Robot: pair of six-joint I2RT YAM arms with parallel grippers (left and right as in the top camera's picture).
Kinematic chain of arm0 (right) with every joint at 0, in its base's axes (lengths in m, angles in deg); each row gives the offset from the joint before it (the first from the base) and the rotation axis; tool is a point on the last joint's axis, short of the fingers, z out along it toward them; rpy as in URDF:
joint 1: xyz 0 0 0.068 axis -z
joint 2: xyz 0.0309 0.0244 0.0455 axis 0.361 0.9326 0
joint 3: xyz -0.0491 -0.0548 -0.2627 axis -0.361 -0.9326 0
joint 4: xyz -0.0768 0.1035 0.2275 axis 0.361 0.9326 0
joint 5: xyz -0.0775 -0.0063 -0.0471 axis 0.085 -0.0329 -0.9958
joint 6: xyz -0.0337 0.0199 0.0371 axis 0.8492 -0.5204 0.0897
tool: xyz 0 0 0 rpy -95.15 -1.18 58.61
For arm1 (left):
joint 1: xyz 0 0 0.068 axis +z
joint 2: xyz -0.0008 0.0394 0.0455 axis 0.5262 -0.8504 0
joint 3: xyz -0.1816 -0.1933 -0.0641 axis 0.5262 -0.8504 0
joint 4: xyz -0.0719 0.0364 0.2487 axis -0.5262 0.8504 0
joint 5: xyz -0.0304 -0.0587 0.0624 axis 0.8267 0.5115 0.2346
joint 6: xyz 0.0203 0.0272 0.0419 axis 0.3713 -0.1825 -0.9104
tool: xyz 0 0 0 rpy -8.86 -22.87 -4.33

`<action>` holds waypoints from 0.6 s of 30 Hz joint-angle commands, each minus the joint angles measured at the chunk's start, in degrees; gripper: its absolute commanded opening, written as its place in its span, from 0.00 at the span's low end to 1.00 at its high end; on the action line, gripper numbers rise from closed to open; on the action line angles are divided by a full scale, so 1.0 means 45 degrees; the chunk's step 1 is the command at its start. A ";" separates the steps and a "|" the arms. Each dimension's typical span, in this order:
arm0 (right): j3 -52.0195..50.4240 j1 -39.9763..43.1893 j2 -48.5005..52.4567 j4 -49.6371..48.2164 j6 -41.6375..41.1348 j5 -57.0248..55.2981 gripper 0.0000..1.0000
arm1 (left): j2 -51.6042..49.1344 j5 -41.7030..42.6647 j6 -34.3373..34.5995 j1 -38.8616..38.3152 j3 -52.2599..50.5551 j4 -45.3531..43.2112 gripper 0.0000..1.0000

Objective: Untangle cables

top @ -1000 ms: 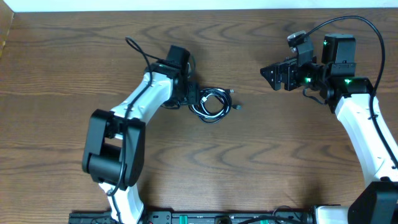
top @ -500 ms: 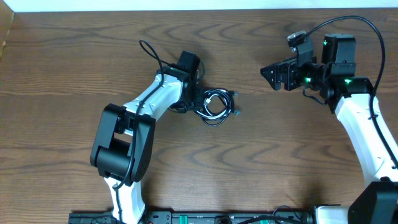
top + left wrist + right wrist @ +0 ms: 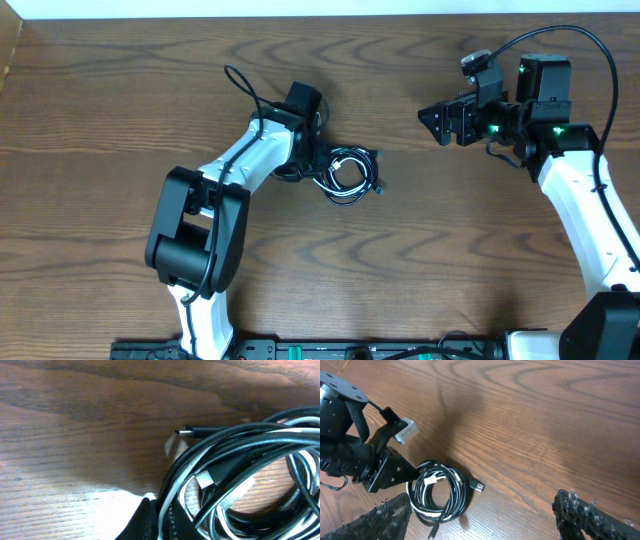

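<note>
The cables [image 3: 349, 176] lie as one coiled bundle of black and white strands on the wooden table, near the centre. My left gripper [image 3: 318, 168] is at the coil's left edge, shut on a white and a black strand. In the left wrist view the cables [image 3: 240, 470] fill the right side, and the left gripper [image 3: 161, 522] pinches the strands at the bottom edge. My right gripper [image 3: 437, 125] hovers open and empty at the upper right, away from the coil. The right wrist view shows the cables [image 3: 440, 492] below, between the wide-spread fingers of the right gripper [image 3: 485, 525].
A USB plug [image 3: 479, 487] sticks out of the coil on its right. A small black plug end [image 3: 187, 431] points left above the bundle. The left arm [image 3: 250, 150] stretches from the table's front left edge. A thick black arm wire [image 3: 240, 85] loops behind it.
My left gripper moved right to the coil and shut on its left strands. The coil shifted slightly to the right. The right arm stayed still.
</note>
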 commanded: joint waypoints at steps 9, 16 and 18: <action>0.0131 -0.0121 0.0015 -0.0019 -0.0345 -0.0024 0.84 | 0.4303 0.2181 0.0228 -0.0039 0.0325 -0.1248 0.07; 0.0131 -0.0617 0.0015 -0.0024 -0.0500 -0.0029 0.79 | 0.5153 0.2429 0.2045 -0.0039 0.0321 -0.1977 0.07; 0.0131 -0.0865 0.0015 -0.0029 -0.0505 -0.0034 0.78 | 0.5158 0.3016 0.2560 -0.0039 0.0321 -0.2390 0.07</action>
